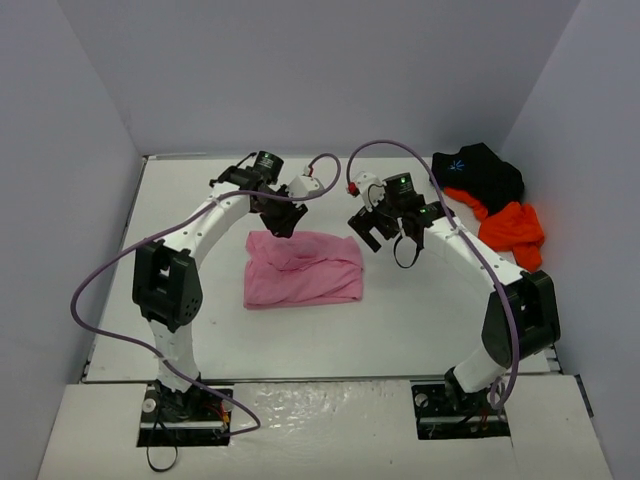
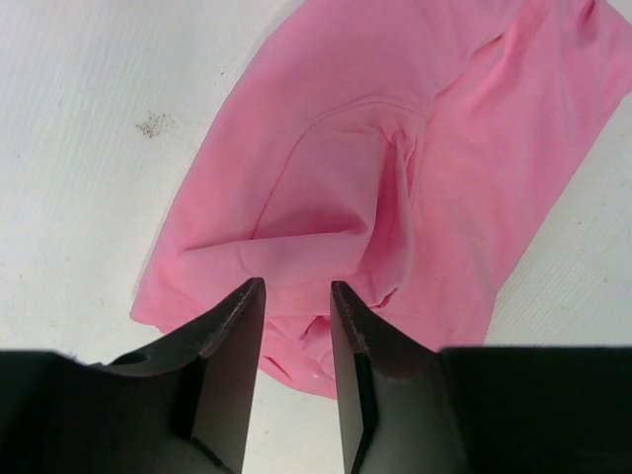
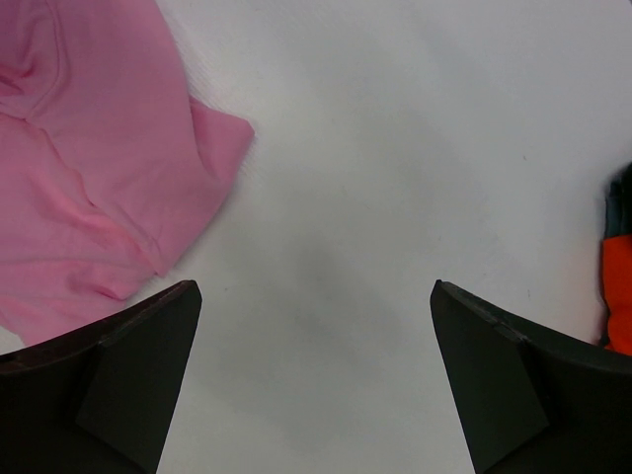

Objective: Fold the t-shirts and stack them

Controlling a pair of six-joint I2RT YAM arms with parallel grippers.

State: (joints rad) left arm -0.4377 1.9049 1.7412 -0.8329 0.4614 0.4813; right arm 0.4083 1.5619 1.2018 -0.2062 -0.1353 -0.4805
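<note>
The pink t-shirt [image 1: 305, 268] lies folded and a bit rumpled in the middle of the table. My left gripper [image 1: 283, 226] hovers over its far left edge. In the left wrist view the pink t-shirt [image 2: 395, 178] covers the middle of the picture, and the left gripper [image 2: 296, 284] stands open by a narrow gap with no cloth between the fingers. My right gripper [image 1: 368, 230] is wide open just right of the shirt, over bare table [image 3: 326, 148]. The black t-shirt [image 1: 480, 172] and the orange t-shirt [image 1: 512, 228] lie bunched together at the back right.
White walls close in the table [image 1: 420, 320] on the left, back and right. In the right wrist view a corner of the pink t-shirt [image 3: 89, 178] shows at left and a sliver of the orange t-shirt [image 3: 620, 291] at the right edge.
</note>
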